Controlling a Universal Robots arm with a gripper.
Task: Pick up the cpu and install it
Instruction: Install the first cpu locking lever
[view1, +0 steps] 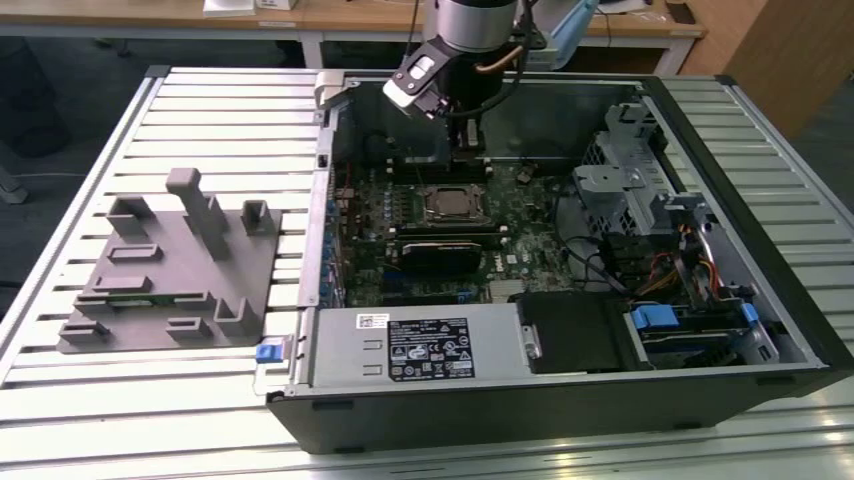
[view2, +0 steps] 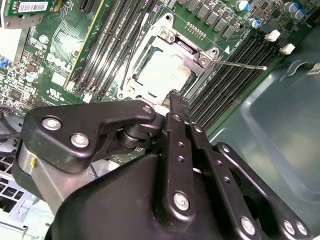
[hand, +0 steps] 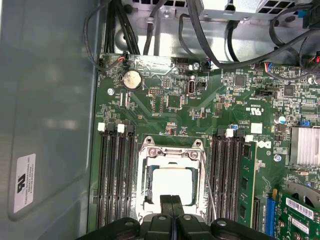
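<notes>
The chip lay flat inside the metal-framed socket near the middle of the green board, already seated in both wrist views, with the socket's thin lever swung out to one side. The claw hung just above the chip's near edge with its two fingers pressed together and holding nothing. To finish this step well, I judged, the arm should keep clear of the frame and not nudge the chip out of square.
</notes>
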